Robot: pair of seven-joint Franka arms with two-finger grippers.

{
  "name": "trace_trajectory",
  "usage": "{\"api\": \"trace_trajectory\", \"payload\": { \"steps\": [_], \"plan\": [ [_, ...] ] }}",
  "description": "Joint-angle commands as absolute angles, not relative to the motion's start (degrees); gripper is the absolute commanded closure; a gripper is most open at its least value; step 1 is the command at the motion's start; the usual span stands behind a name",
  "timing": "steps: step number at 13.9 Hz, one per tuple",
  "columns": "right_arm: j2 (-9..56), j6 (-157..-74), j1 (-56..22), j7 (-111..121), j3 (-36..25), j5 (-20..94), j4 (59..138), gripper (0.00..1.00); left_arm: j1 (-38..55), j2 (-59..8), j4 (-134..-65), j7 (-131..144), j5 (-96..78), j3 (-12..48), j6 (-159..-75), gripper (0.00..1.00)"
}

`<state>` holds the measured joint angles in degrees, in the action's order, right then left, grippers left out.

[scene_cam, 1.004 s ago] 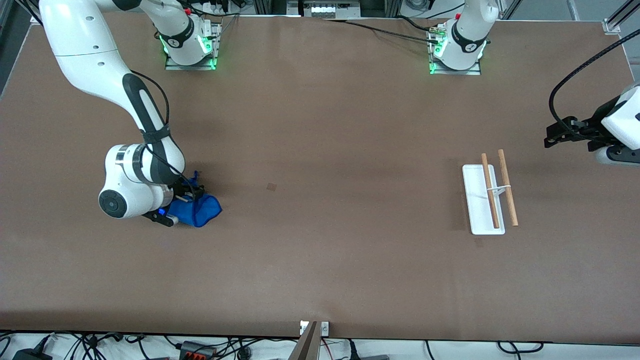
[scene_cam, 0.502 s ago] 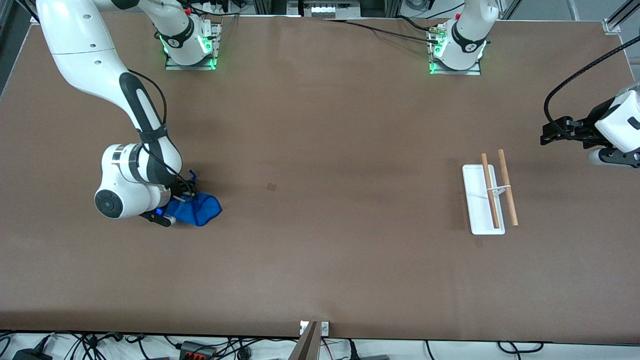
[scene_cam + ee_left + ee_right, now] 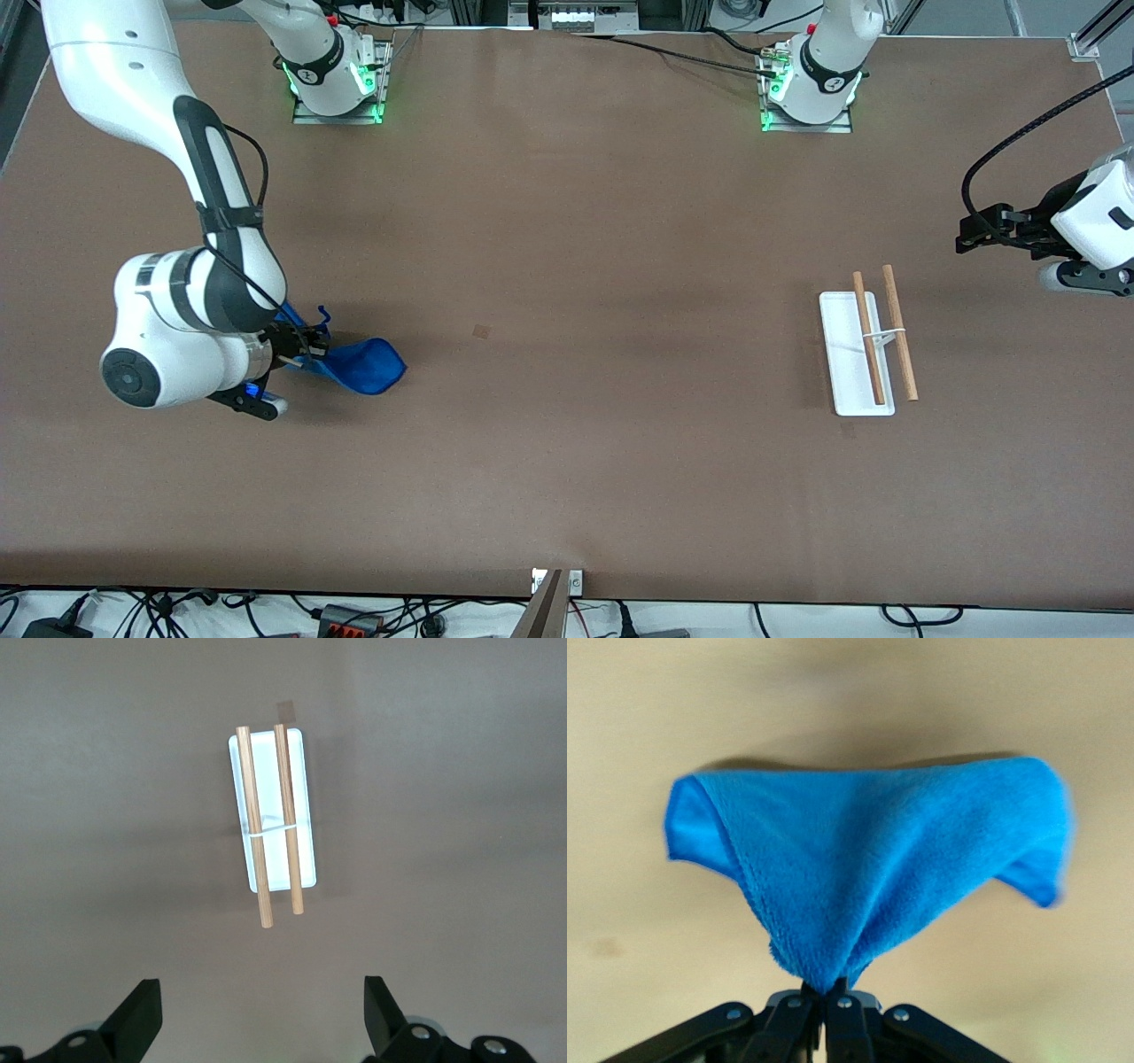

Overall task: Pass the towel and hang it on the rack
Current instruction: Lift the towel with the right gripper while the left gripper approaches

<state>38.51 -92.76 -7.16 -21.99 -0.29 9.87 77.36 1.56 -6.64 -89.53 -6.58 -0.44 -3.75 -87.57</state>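
A blue towel (image 3: 359, 365) hangs from my right gripper (image 3: 306, 341) at the right arm's end of the table, its lower part still touching the table. In the right wrist view the gripper (image 3: 833, 988) is shut on a pinched corner of the towel (image 3: 868, 859), which spreads out below it. The rack (image 3: 873, 346), a white base with two wooden rods, stands toward the left arm's end. My left gripper (image 3: 970, 237) is open and empty, up in the air beside the rack. The left wrist view shows the rack (image 3: 270, 828) ahead of the left gripper (image 3: 261, 1023).
The brown table (image 3: 576, 266) carries nothing else besides a small dark mark (image 3: 481, 331) near its middle. The arm bases (image 3: 337, 80) stand along the edge farthest from the front camera. Cables hang past the edge nearest the front camera.
My right gripper has risen and moved toward the table's end, lifting the pinched towel so it stretches out. My left gripper has shifted only slightly.
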Motion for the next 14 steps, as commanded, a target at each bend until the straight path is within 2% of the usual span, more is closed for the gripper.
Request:
{"api": "trace_trajectory", "payload": {
  "steps": [1, 3, 6, 9, 11, 14],
  "plan": [
    [39.1, -85.4, -7.1, -21.6, 3.2, 10.4, 68.3, 1.0, 1.1, -7.1, -88.9, -7.2, -0.4, -3.4, -86.3, 0.0],
    [39.2, -82.4, -6.9, -21.4, 8.1, 10.5, 62.0, 1.0, 1.1, -7.2, -88.9, -7.2, -1.0, -3.3, -85.7, 0.0],
    [39.2, -84.2, -7.1, -22.8, 16.1, 10.5, 59.4, 1.0, 1.2, -10.9, -88.9, -7.3, -6.9, -3.3, -84.6, 0.0],
    [39.2, -92.2, -7.4, -23.0, 25.2, 10.5, 58.5, 1.0, 1.5, -14.7, -88.8, -11.3, -18.0, -3.1, -85.3, 0.0],
    [39.2, -100.2, -7.9, -22.9, 30.0, 10.1, 58.6, 1.0, 2.0, -18.9, -88.9, -21.7, -25.2, -3.0, -89.4, 0.0],
    [39.5, -112.3, -14.3, -23.3, 30.2, 10.4, 58.7, 1.0, 4.4, -24.0, -88.9, -38.6, -34.3, -2.4, -94.5, 0.0]
  ]
}}
